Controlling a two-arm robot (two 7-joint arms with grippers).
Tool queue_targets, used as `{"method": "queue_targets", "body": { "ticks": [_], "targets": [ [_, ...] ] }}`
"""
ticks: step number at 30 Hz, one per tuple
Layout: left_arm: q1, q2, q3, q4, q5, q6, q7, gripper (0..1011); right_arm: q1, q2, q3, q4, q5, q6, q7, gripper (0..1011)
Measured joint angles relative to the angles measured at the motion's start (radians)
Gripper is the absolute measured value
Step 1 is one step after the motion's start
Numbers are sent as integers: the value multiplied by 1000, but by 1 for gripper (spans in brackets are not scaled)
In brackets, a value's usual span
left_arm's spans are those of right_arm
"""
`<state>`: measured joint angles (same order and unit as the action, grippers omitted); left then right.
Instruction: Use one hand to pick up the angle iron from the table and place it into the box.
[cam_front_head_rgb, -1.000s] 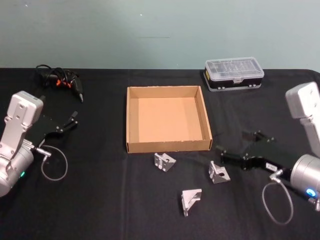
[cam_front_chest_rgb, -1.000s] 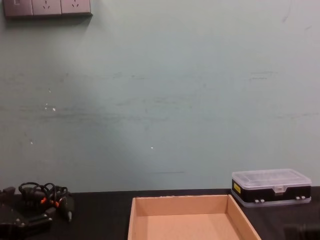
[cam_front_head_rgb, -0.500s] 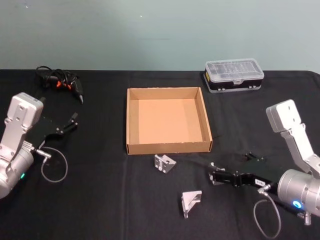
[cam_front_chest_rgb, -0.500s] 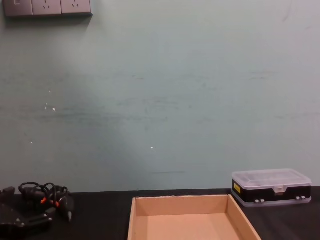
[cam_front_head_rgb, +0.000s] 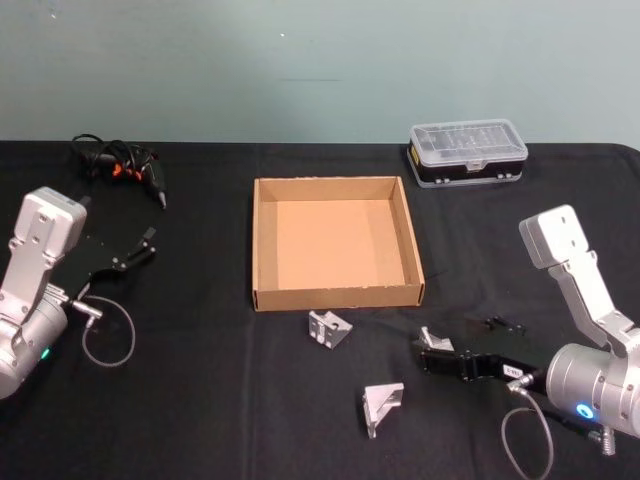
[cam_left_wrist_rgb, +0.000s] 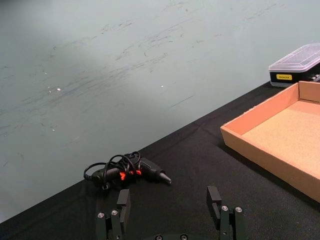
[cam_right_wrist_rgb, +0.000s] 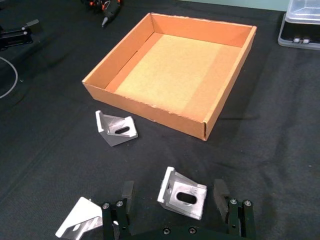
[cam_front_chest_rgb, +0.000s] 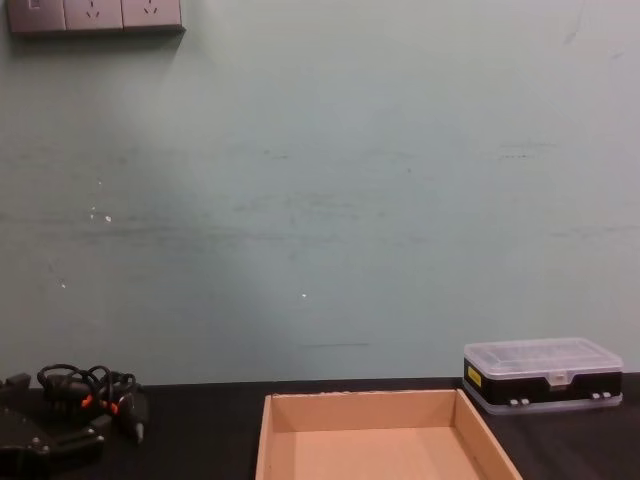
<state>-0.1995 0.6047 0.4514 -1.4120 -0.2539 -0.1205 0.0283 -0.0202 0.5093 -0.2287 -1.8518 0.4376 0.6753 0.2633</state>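
Note:
Three silver angle irons lie on the black table (cam_front_head_rgb: 200, 400) in front of the tan cardboard box (cam_front_head_rgb: 258, 240). One angle iron (cam_right_wrist_rgb: 182, 193) sits between the fingers of my right gripper (cam_right_wrist_rgb: 173, 191), which is open, with gaps on both sides. In the head view this angle iron (cam_front_head_rgb: 432, 338) peeks out beside the right gripper (cam_front_head_rgb: 436, 356). A second angle iron (cam_front_head_rgb: 329, 326) lies by the box's front wall and a third angle iron (cam_front_head_rgb: 382, 403) lies nearer to me. The box (cam_right_wrist_rgb: 145, 107) has nothing in it. My left gripper (cam_front_head_rgb: 140, 246) is open and parked at the far left.
A clear-lidded plastic case (cam_front_head_rgb: 467, 150) stands at the back right, beyond the box. A black tool with a coiled cable (cam_front_head_rgb: 125, 165) lies at the back left, ahead of the left gripper (cam_left_wrist_rgb: 169, 199). A pale wall rises behind the table.
My right arm has swung in and lowered. Its gripper turned and now straddles the right-hand angle iron. The left arm and the other two angle irons have not moved.

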Motion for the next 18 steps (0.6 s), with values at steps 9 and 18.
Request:
{"method": "queue_targets", "body": {
  "ticks": [9, 18],
  "targets": [
    [0, 0, 0, 0, 0, 0, 0, 1000, 20, -12, -24, 22, 12, 9, -11, 1000],
    [0, 0, 0, 0, 0, 0, 0, 1000, 35, -17, -43, 41, 20, 9, -17, 1000]
  ]
}}
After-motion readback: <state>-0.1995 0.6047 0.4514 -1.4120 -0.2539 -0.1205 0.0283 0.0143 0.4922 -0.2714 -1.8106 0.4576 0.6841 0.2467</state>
